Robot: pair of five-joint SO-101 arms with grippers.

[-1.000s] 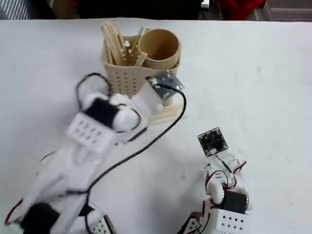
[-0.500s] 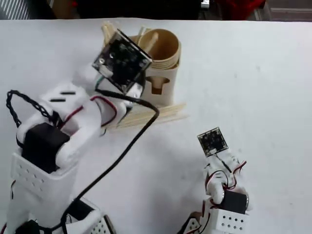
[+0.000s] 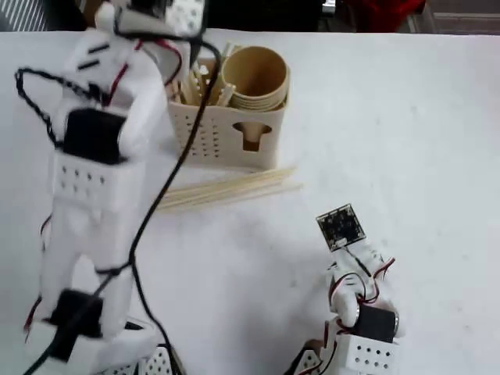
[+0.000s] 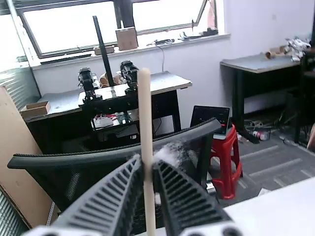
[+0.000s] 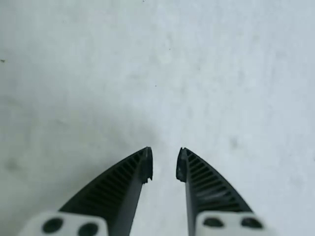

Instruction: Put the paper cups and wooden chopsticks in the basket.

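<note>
A cream perforated basket stands at the table's far middle, with stacked paper cups and several wooden chopsticks inside. More chopsticks lie flat on the table just in front of it. My left arm is raised high to the left of the basket. Its gripper is shut on one chopstick, which stands upright between the jaws and points toward the room. My right gripper hangs open just above bare table, near the front edge.
The white table has free room to the right of the basket. A black cable hangs from the left arm over the loose chopsticks. A chair and desks show beyond the table.
My left arm rose from the table in front of the basket and swung up and back, carrying one chopstick. The loose chopsticks are now uncovered. The right arm has not moved.
</note>
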